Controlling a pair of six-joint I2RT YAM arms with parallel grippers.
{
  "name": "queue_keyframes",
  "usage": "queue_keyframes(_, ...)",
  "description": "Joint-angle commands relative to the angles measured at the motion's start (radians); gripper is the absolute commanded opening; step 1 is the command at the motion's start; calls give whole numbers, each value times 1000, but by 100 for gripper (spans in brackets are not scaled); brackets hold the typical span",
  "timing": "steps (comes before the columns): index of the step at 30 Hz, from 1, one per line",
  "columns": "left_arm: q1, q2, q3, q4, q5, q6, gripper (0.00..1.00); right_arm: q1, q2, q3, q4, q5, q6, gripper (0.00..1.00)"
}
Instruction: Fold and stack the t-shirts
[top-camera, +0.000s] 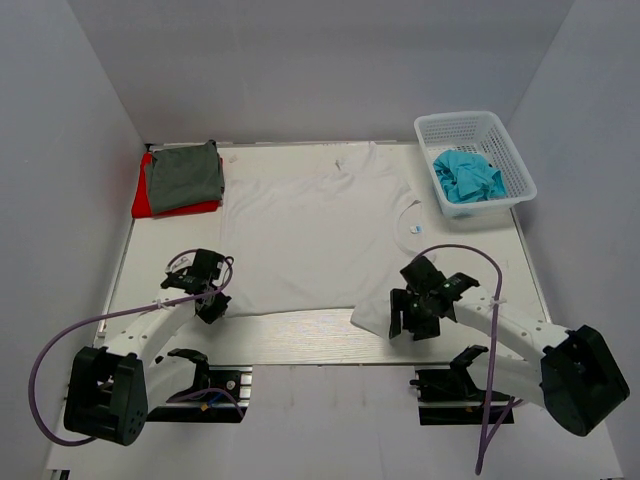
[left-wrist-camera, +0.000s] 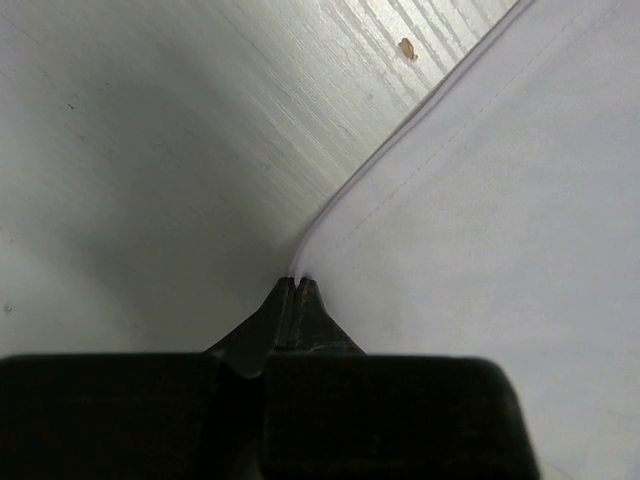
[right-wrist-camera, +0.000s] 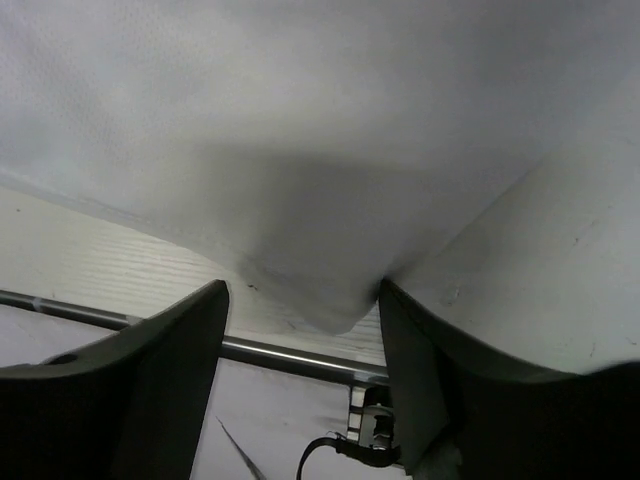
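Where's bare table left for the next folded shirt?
Bare table: the near strip along the white shirt's hem, between left gripper and right gripper; the left strip between the folded stack and left gripper; the right strip between basket and right gripper, though a cable arcs over it. Crowded: the middle under the white shirt, and both far corners.

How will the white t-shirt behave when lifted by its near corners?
Probably floppy: the white t-shirt lies flat with soft wrinkles, so it should sag between lifted corners. Likely light: the left tool pinches only a thin hem corner.
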Motion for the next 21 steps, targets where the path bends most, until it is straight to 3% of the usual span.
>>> queue_keyframes(1, 2, -20, 41, 0, 1, 4, 0, 33, 35, -11, 35, -2, 45, 67)
queue_keyframes(4, 2, -10, 41, 0, 1, 14, 0, 48, 64, -5, 29, 87, 75, 32)
queue_keyframes(5, 2, -10, 41, 0, 1, 14, 0, 50, 69, 0, 20, 103, 88, 15)
queue_keyframes(8, 2, 0, 41, 11, 1, 14, 0, 53, 106, 34, -3, 159, 106, 1)
queue_keyframes(13, 2, 38, 77, 11, 39, 23, 0, 55, 96, 150, -43, 228, 74, 0)
queue_keyframes(21, 2, 59, 177, -12, 18, 53, 0, 36, 60, 299, 29, 190, 13, 0)
